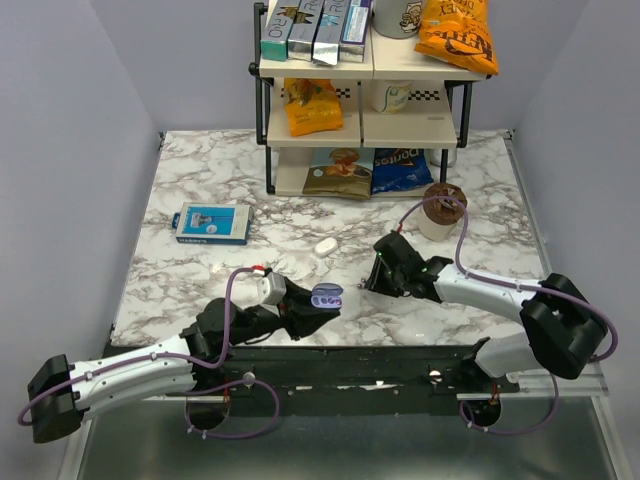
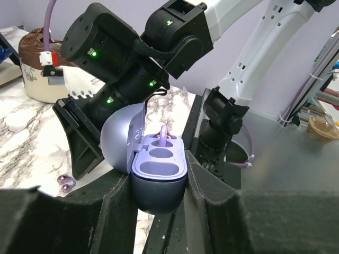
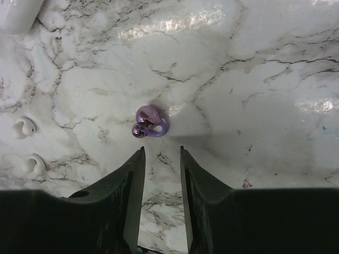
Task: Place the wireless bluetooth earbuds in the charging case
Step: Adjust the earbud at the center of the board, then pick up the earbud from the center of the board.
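Left wrist view shows the left jaws clamped on the charging case (image 2: 158,185), low in the centre of the frame, its lid hinged back and open. One purple earbud (image 2: 163,134) stands in the far socket of the case. The other earbud (image 2: 65,182) lies on the marble counter (image 2: 21,137) at lower left, close to the right arm's black fingers. In the right wrist view this loose bud sits at mid-frame, just ahead of the right jaws, which stand apart by a narrow gap and stop short of it. Two small white curved pieces (image 3: 25,127) lie at the left edge. From the top external view, a white oval object (image 1: 325,245) rests just above the held case, and a blue box (image 1: 211,223) lies farther to the upper left.
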